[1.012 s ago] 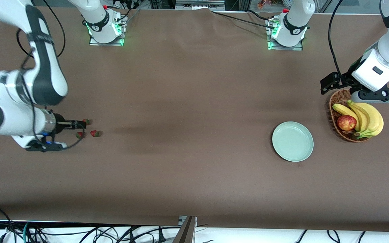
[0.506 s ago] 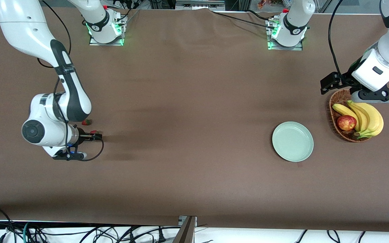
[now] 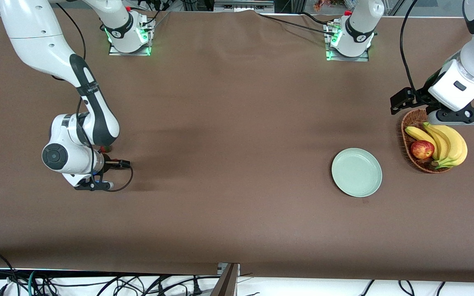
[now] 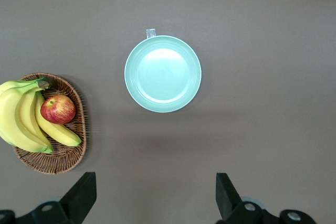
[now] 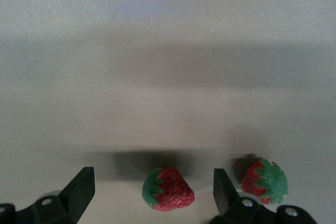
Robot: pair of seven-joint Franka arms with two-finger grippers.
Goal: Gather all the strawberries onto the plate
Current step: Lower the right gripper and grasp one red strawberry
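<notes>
My right gripper is low over the table at the right arm's end, open. In the right wrist view one strawberry, red with a green top, lies on the cloth between my right gripper's open fingers, touching neither. A second strawberry lies just outside one finger. In the front view only one strawberry shows, beside the right wrist; the others are hidden under the hand. The mint-green plate is empty, also in the left wrist view. My left gripper is open and empty, waiting above the basket.
A brown wicker basket with bananas and a red apple stands at the left arm's end, beside the plate; it also shows in the left wrist view. A wide stretch of brown cloth lies between the strawberries and the plate.
My right arm has lowered its open gripper to the strawberries. The left arm has not moved.
</notes>
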